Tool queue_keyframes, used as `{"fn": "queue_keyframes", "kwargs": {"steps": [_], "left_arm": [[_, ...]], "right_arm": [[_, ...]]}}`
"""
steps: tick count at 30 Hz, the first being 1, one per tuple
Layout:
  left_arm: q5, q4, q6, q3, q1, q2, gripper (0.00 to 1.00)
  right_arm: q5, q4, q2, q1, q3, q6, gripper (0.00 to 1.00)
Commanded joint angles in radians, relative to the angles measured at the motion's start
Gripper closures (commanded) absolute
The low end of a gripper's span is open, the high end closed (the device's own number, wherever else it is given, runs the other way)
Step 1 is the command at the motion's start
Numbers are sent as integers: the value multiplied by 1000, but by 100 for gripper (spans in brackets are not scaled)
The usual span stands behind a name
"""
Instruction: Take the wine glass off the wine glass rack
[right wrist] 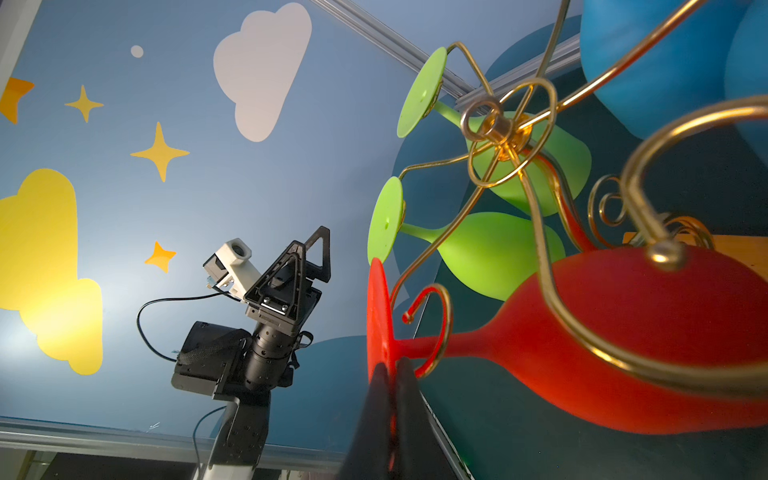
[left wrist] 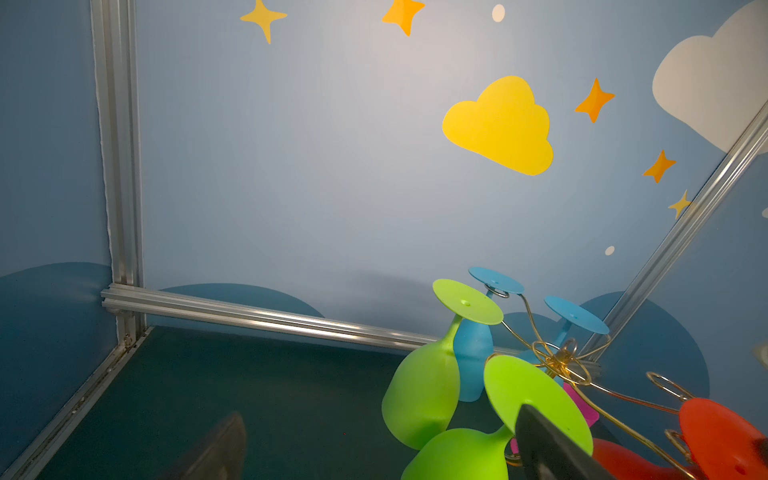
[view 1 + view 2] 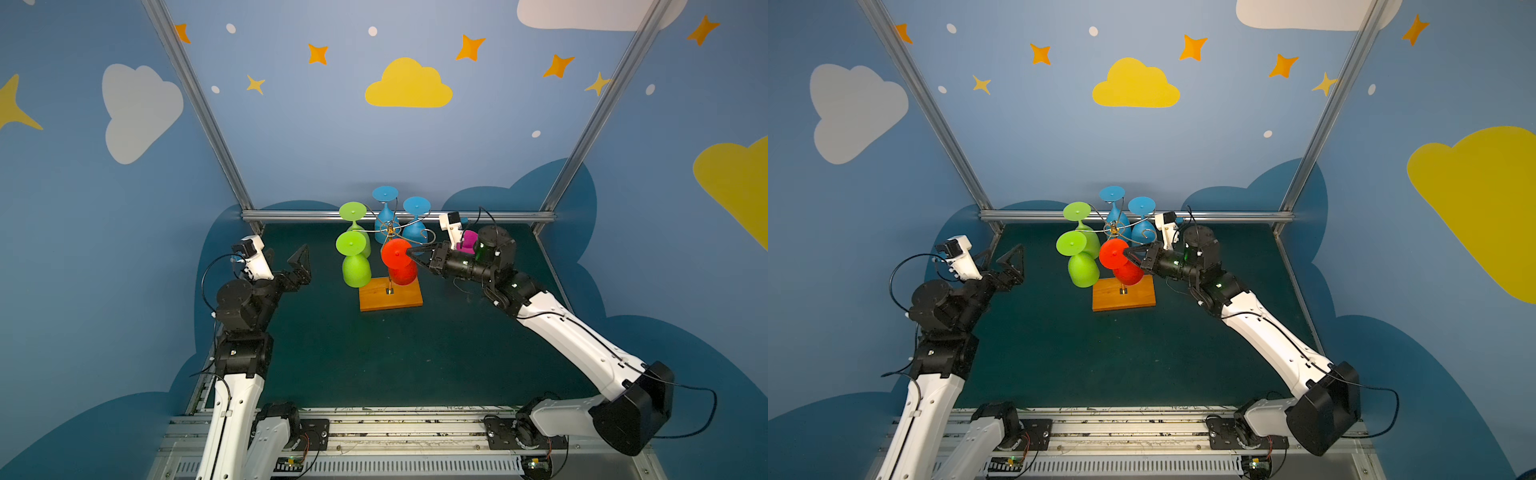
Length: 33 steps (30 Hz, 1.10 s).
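Note:
The wine glass rack [image 3: 390, 297] [image 3: 1123, 296] is a gold wire stand on an orange-brown wooden base at mid table. A red wine glass [image 3: 402, 272] [image 3: 1128, 272] [image 1: 623, 332] hangs upside down from its near right arm, its stem inside the curled wire loop. My right gripper [image 3: 409, 251] [image 3: 1126, 252] [image 1: 390, 368] is shut on the rim of that glass's red foot disc. My left gripper [image 3: 301, 266] [image 3: 1013, 264] [image 2: 380, 413] stands open and empty to the left of the rack, apart from the glasses.
Two green glasses [image 3: 356, 270] [image 2: 419, 399] hang on the rack's left side and two blue ones [image 3: 384, 216] [image 2: 473, 357] at its back. A magenta object [image 3: 469, 241] shows behind my right wrist. Metal frame rails [image 3: 399, 216] run along the back edge.

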State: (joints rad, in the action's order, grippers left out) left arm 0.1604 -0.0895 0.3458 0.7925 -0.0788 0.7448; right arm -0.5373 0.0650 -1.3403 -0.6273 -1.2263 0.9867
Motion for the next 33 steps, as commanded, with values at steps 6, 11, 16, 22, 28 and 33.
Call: {"fn": "queue_keyframes", "kwargs": {"steps": [6,11,16,22,28,33], "left_arm": [[-2,-27,7,-6,-6,-11,1],[-1,-27,8,-6,-6,-12,1],[-1,-28,7,-8,-6,-12,1],[-1,-29,10,-8,-6,-12,1],[-2,-29,9,-8,-6,-11,1],[-2,-29,10,-9,-5,-13,0]], "right_arm": [[-52,96,25,10,-28,74,100],[-59,104,32,12,-26,89,100],[-47,79,50,9,-22,72,100],[-60,66,45,-2,-24,69,100],[-61,59,33,-21,-27,64,100],[-61,57,19,-35,-39,60,100]]}}
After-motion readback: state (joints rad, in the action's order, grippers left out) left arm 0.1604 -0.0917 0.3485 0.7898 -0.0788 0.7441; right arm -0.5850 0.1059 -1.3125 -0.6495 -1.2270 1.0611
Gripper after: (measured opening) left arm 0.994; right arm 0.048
